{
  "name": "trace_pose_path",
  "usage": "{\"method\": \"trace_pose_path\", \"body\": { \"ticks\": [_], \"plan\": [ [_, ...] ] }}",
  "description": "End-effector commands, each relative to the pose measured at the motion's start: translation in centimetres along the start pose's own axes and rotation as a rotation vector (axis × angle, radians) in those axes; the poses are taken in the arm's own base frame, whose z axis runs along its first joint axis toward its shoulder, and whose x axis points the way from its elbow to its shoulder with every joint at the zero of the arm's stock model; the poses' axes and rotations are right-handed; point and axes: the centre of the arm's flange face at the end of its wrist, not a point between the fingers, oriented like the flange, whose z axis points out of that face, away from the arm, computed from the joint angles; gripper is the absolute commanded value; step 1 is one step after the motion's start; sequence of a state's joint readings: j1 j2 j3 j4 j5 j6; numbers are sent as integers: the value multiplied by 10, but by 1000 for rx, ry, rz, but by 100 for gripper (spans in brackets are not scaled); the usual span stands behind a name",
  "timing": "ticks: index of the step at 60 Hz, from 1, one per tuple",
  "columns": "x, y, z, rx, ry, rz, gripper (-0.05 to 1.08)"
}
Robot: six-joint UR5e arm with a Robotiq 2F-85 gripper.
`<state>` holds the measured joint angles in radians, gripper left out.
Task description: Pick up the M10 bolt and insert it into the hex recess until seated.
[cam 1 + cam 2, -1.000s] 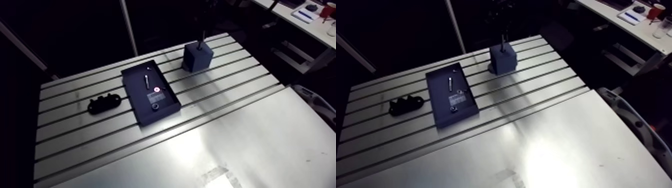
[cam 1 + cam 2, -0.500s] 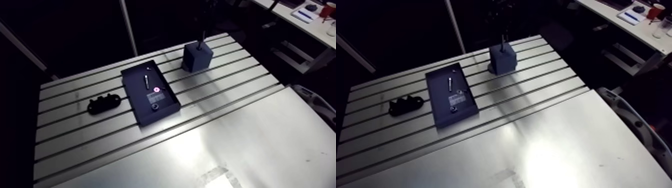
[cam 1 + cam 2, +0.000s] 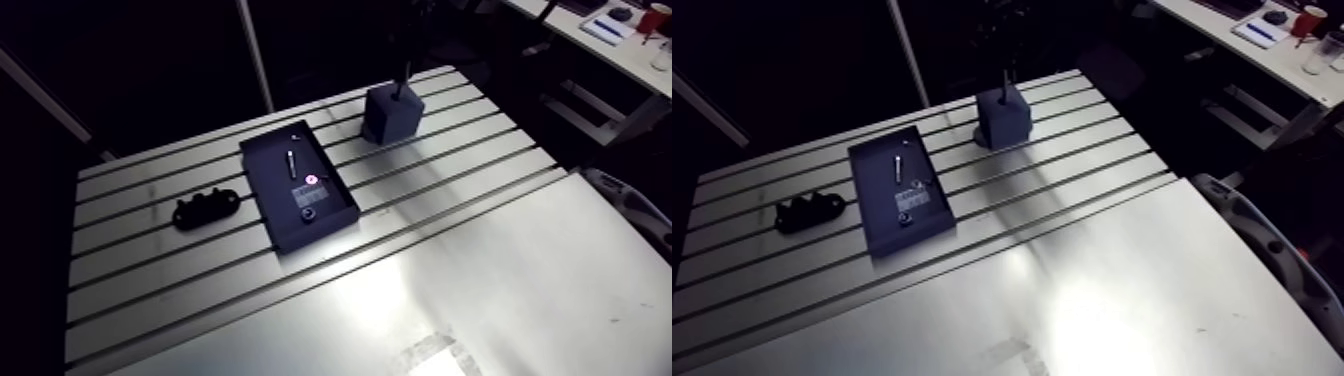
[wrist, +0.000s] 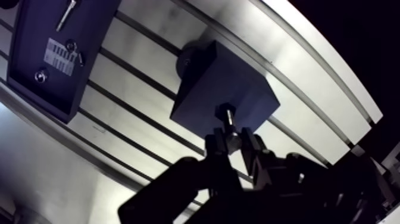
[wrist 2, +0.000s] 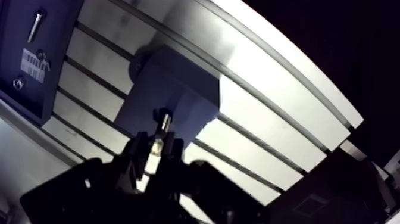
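Observation:
In the wrist view my gripper [image 4: 233, 142] is shut on the M10 bolt [image 4: 229, 124], holding it by the head. The bolt's shank points away from the fingers and sits over the top face of the dark blue block [image 4: 220, 83], near the edge closest to the gripper. I cannot tell whether the shank is inside a recess. In the arm view the block [image 3: 393, 112] stands at the table's back right, and the bolt [image 3: 405, 76] rises from its top as a thin rod. The gripper above it is lost in the dark.
A dark blue tray [image 3: 272, 200] lies mid-table, left of the block. It holds a smaller bolt [image 3: 291, 161], a label and small round parts. A black bracket [image 3: 205, 208] lies further left. Slots run across the table [image 3: 480, 280].
The whole arm view has shifted a little, so the camera moved slightly. The block, tray and bracket lie where they were.

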<state>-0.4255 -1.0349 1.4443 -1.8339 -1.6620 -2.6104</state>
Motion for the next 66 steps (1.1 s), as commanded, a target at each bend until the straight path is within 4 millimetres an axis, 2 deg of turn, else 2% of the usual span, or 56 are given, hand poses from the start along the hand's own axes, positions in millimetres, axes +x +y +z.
{"method": "trace_pose_path", "body": {
  "ticks": [1, 7, 34, 66],
  "plan": [
    [1, -1, 1, 1, -1, 0, 75],
    [2, 0, 6, 8, -5, -1, 75],
    [3, 1, 6, 8, -5, -1, 75],
    [3, 2, -5, -6, 9, -2, 75]
  ]
}}
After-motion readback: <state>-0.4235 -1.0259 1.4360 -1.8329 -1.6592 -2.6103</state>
